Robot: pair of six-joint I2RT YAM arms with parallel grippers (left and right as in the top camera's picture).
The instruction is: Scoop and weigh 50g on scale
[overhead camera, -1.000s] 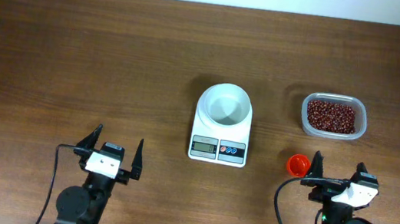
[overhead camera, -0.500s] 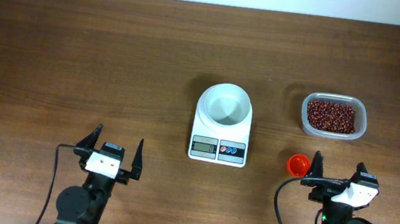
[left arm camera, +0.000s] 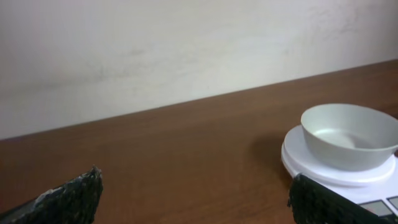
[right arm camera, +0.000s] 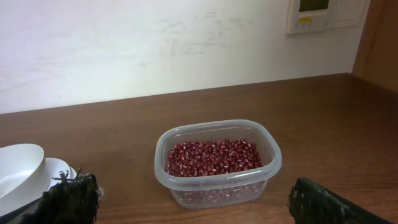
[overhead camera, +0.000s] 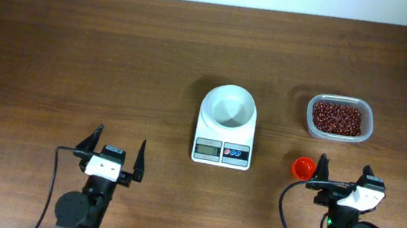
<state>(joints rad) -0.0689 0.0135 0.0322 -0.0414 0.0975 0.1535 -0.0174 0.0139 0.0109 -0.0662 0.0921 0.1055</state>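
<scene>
Now, hard to read: the grey display on the small white digital kitchen scale is too small to show its figures. A red and a blue button sit beside it.
Cut off: in the left wrist view the scale runs out of the picture at the right and at the bottom. In the right wrist view only a piece of its round white bowl shows at the left edge.
Partly unclear: the small red round scoop lies just beside one finger of the right gripper. I cannot tell if they touch.
Bowl: it stands on the scale and shows only its white inside.
Tub: the clear rounded-rectangular plastic tub holds dark red beans, which lie below its rim.
Scale, place: it stands in the middle of the table, left of the tub and well apart from both arms.
Left gripper: its fingers are spread wide and nothing is between them.
Right gripper: the same, spread wide and holding nothing.
Surface: a dark brown wooden table with fine grain.
Room: a pale wall rises behind the table. A white wall panel with a small screen hangs high on it.
</scene>
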